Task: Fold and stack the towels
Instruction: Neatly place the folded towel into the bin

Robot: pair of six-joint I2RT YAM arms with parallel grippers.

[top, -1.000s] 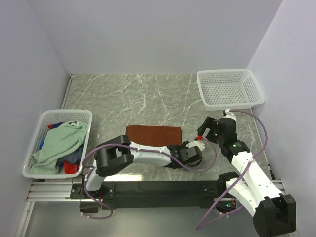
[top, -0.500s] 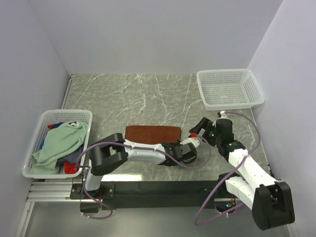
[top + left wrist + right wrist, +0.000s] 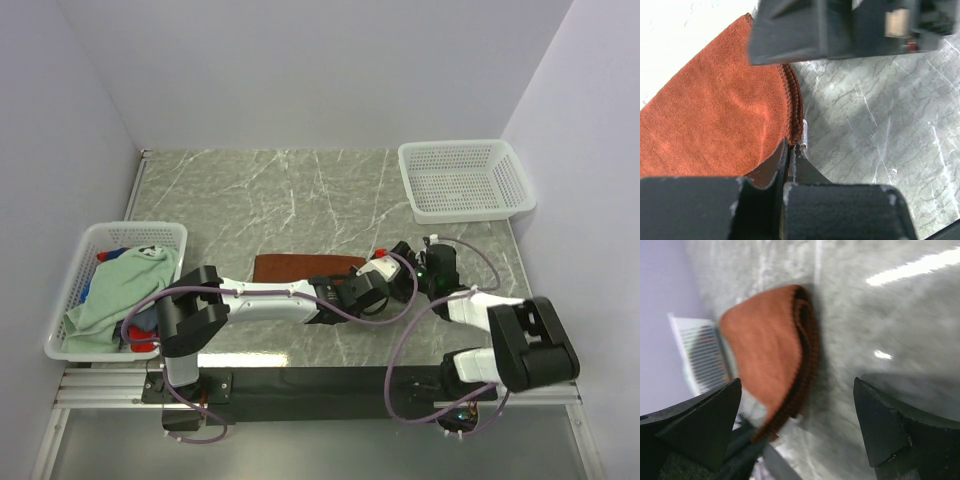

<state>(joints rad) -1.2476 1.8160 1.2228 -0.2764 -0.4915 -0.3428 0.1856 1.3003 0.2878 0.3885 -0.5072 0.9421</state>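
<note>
On the left, a white basket (image 3: 62,345) holds a heap of towels (image 3: 120,290). In the middle of the bench (image 3: 250,190) lies the brown towel (image 3: 300,266). It is folded, and its long side runs left to right. Both grippers are at its right end. The left gripper (image 3: 790,146) looks pinched shut on the near right corner. The right gripper (image 3: 796,384) is wide open and holds nothing. The towel's right end lies just ahead of it.

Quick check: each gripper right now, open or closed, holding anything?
Left gripper: closed, pinching the edge of the towel.
Right gripper: open, holding nothing.
</note>
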